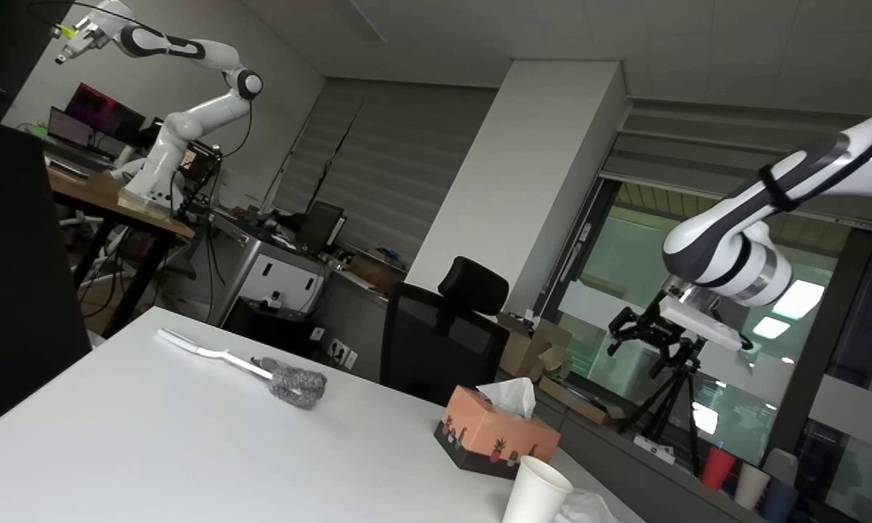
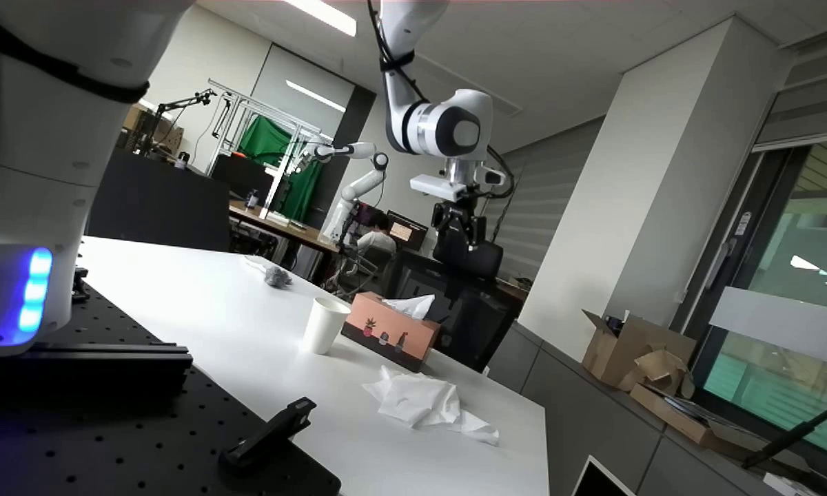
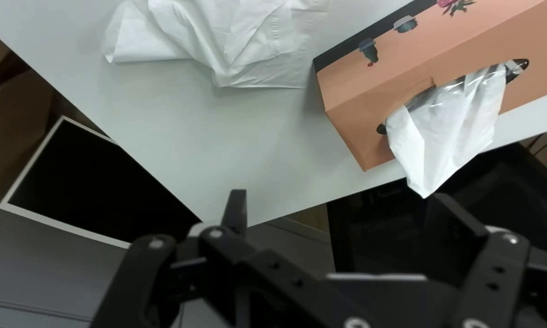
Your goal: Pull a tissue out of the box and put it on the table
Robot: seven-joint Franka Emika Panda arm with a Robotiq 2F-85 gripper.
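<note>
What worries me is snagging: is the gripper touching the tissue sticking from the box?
Apart: an exterior view shows a clear gap between the gripper and that tissue.

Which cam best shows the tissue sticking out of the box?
Wrist view: the tissue is largest there, folds and tip clearly visible, nothing blocking it. Both exterior views show it smaller, poking from the box.

In an exterior view, the table (image 2: 269, 344) bears one tissue box (image 2: 389, 329), one cup (image 2: 324, 325) at the box's nine o'clock, one grey-headed brush (image 2: 277, 277) at ten, and loose tissue (image 2: 422, 401) at five (one sheet or several, I cannot tell). One protruding tissue (image 2: 412, 305) tops the box. The wrist view shows one gripper (image 3: 339, 205), two fingers (image 3: 235, 212).
</note>
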